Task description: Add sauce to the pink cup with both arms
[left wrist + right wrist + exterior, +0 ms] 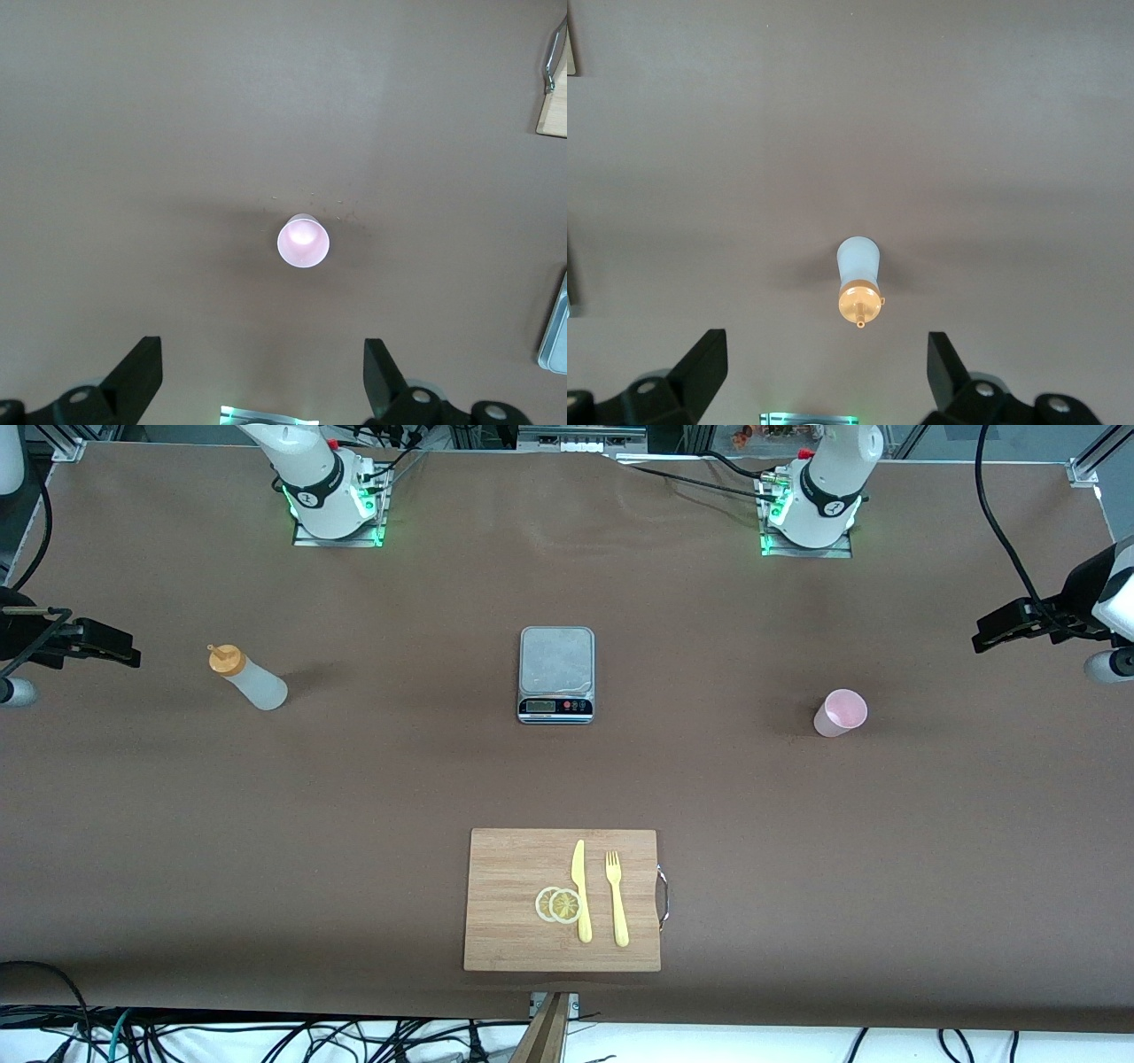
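Left gripper (261,390): I found it high over the tabletop (354,779) at the left arm's end, fingers spread wide and holding nothing. Its wrist view looked straight down on the cup (303,241).

Right gripper (824,385): I saw it likewise raised over the right arm's end, fingers fully apart and empty, with the sauce (858,282) below it in its wrist view.

Sauce (248,677): a translucent whitish squeeze bottle with an orange cap and thin nozzle. It stood upright on the tabletop toward the right arm's end, well apart from everything else.

Cup (839,713): light pink, no handle. It stood upright and empty on the tabletop toward the left arm's end, a little nearer the front camera than the sauce.

Scale (556,674): I noted it at mid-table between sauce and cup, touching neither. Its steel plate was bare, and its display and buttons faced the front camera.

Board (563,899): wooden, with a metal handle on the edge toward the left arm's end. It lay nearer the front camera than the scale.

On the board I counted a yellow knife (581,890) and a yellow fork (617,899) lying side by side, and two overlapping lemon slices (558,904) touching the knife.
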`<state>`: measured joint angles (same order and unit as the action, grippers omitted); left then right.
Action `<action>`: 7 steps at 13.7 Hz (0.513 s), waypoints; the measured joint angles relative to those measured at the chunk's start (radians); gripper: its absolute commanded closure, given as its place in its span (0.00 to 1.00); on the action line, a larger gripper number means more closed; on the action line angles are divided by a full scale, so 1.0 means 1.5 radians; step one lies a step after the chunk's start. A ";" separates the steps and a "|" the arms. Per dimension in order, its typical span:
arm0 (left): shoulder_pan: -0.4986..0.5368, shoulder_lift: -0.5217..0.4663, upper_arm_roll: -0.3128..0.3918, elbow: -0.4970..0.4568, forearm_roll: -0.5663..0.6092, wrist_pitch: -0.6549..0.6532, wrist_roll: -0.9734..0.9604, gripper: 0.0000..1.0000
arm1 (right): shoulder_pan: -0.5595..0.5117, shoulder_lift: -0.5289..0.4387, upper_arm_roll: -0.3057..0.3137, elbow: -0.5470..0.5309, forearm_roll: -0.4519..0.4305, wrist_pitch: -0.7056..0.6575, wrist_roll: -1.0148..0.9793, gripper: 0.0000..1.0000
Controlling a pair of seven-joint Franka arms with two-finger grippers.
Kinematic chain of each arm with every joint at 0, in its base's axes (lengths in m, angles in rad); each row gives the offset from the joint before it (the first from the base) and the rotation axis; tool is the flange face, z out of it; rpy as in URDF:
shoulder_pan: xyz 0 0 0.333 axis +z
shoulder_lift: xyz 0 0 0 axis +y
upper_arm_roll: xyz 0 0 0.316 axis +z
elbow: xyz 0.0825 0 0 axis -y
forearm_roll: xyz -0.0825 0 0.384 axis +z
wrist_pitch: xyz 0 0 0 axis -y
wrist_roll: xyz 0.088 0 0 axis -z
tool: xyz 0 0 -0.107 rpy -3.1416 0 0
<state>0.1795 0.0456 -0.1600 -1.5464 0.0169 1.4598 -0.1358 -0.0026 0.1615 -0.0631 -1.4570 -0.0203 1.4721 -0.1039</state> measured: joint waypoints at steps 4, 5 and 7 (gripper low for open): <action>0.000 0.000 0.000 -0.005 0.000 0.002 0.005 0.00 | -0.002 0.000 -0.001 0.000 0.000 0.000 0.000 0.00; 0.000 -0.002 0.000 -0.015 0.000 0.012 0.009 0.00 | -0.004 0.000 -0.001 0.000 0.000 0.000 0.000 0.00; 0.000 -0.016 0.000 -0.075 0.000 0.075 0.019 0.00 | -0.005 0.000 -0.002 0.000 0.000 0.000 0.000 0.00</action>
<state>0.1795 0.0219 -0.1605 -1.6593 0.0169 1.5727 -0.1073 -0.0095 0.1617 -0.0656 -1.4570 -0.0203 1.4722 -0.1039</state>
